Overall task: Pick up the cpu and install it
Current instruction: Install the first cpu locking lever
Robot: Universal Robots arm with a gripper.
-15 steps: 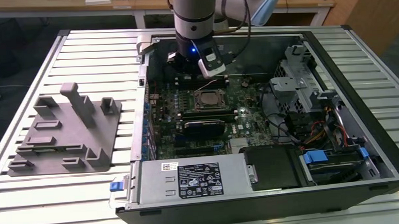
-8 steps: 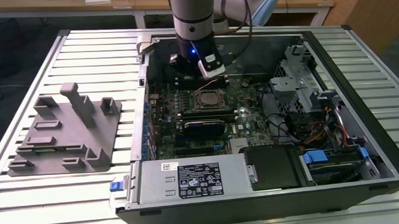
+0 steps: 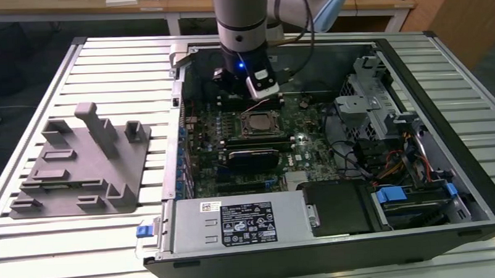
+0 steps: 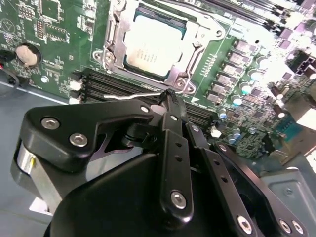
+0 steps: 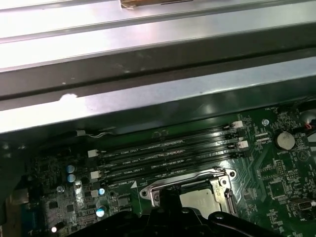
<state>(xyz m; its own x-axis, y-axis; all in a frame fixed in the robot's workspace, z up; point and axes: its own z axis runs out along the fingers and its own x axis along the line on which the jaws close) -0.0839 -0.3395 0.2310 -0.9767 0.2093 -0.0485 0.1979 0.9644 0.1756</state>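
The cpu (image 4: 153, 47) is sitting flat in the socket (image 4: 112, 47) of the motherboard (image 4: 59, 34), its pale metal top facing up. The gripper (image 4: 170, 96) is hovering just beside the socket, over the memory slots (image 4: 106, 85). Its fingers are pressing together around nothing, and their tip is lying close to the socket's thin wire lever (image 4: 133, 95).

In the first wrist view the claw (image 5: 167, 198) covers part of the cpu (image 5: 202, 198).

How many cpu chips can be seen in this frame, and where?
1. The cpu sits in its socket on the motherboard inside the open computer case, just beyond the gripper. Another could be hidden behind the arm.
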